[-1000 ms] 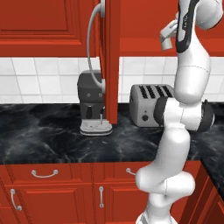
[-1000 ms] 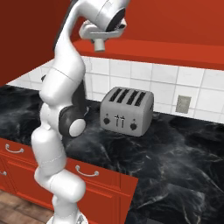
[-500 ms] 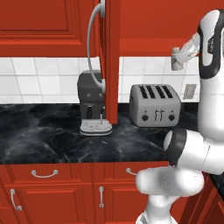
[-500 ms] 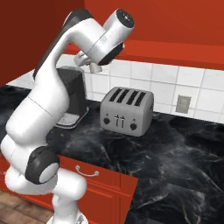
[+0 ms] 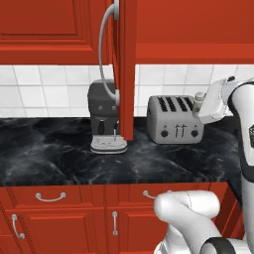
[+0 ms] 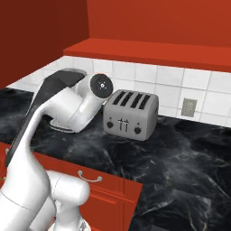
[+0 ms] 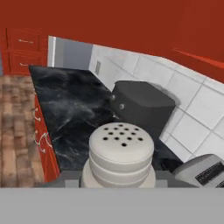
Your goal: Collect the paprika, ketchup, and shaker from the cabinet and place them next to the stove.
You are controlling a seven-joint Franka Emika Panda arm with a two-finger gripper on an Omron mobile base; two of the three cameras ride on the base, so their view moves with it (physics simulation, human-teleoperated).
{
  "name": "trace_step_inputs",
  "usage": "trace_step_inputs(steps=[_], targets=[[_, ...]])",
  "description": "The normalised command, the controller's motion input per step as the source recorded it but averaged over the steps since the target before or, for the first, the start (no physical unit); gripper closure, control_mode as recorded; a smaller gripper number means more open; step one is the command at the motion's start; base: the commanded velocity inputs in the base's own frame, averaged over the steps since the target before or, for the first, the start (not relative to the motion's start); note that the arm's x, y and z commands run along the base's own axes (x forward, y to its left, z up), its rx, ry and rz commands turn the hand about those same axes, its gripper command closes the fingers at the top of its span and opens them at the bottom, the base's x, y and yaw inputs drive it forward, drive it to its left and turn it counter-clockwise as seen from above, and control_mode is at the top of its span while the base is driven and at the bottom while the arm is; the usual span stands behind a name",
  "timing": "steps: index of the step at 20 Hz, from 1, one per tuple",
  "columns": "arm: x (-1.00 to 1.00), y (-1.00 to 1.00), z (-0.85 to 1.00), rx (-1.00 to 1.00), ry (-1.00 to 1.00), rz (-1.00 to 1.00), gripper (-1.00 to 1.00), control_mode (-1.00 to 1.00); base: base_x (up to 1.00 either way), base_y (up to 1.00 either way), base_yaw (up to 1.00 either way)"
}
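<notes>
The shaker point(image 7: 121, 155) is a light grey cylinder with a domed, perforated top, sitting close at the bottom of the hand view. My gripper point(image 7: 121, 181) is shut on it. In the left base view the shaker point(image 5: 199, 97) pokes out of my gripper point(image 5: 202, 105) at the right, just above the toaster's right end. The red cabinet's open door point(image 5: 127, 69), with its long curved silver handle point(image 5: 103, 54), stands edge-on at centre. The paprika, ketchup and stove are out of view.
A silver four-slot toaster point(image 5: 174, 120) point(image 6: 131, 112) and a dark coffee machine point(image 5: 103, 118) point(image 7: 142, 107) stand on the black marble counter point(image 5: 49, 161). A wall outlet point(image 6: 188, 107) sits on the white tiles. Red drawers and doors run below the counter.
My arm has swung down and to the right from up by the cabinet. The hand with the shaker has dropped to just above toaster height. The grip has stayed the same.
</notes>
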Motion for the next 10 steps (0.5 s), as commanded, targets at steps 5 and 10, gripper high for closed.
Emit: trace_step_inputs(steps=[5, 10], targets=[[-1.0, 0.43, -0.59, 0.0, -0.1, 0.0, 1.0, -1.0, 0.0, 0.0, 0.0], [-0.79, 0.34, -0.45, 0.0, -0.05, 0.01, 1.0, 1.0, -0.2, 0.1, 0.0]])
